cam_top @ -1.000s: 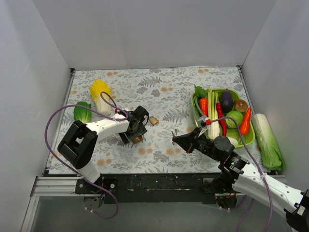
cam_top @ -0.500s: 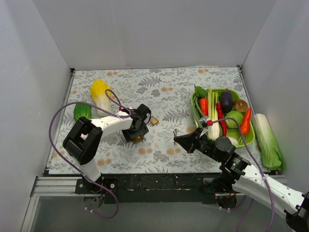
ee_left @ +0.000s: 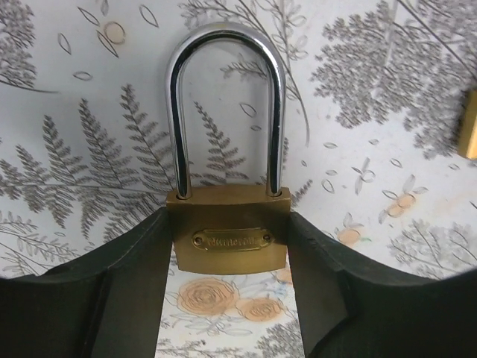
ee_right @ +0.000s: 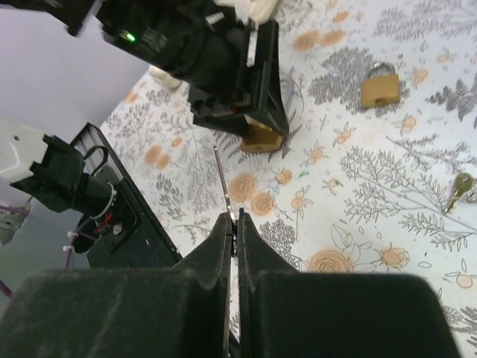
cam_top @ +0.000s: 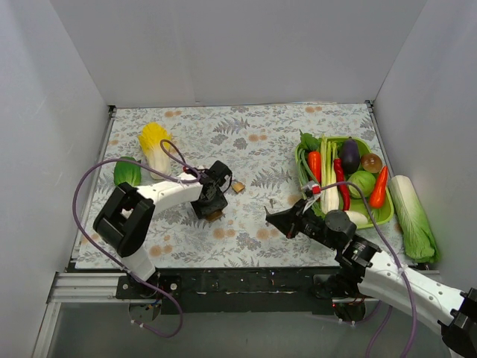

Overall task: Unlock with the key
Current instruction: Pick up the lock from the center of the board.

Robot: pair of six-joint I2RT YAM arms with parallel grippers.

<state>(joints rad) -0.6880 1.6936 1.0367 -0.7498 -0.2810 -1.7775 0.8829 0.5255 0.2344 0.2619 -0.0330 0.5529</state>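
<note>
Left gripper (ee_left: 227, 216) pinches padlock (ee_left: 228, 242) body on tabletop (ee_left: 387, 89); right gripper (ee_right: 233, 218) clamps what is probably the key (ee_right: 221, 179), seen edge-on: a misaligned thrust could skid the padlock free.

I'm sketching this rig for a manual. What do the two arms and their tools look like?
The left arm and right arm have white links and black joints, each trailing a purple cable. The left tool and right tool are black, each with two flat fingers. A small green light glows on the left wrist.
</note>
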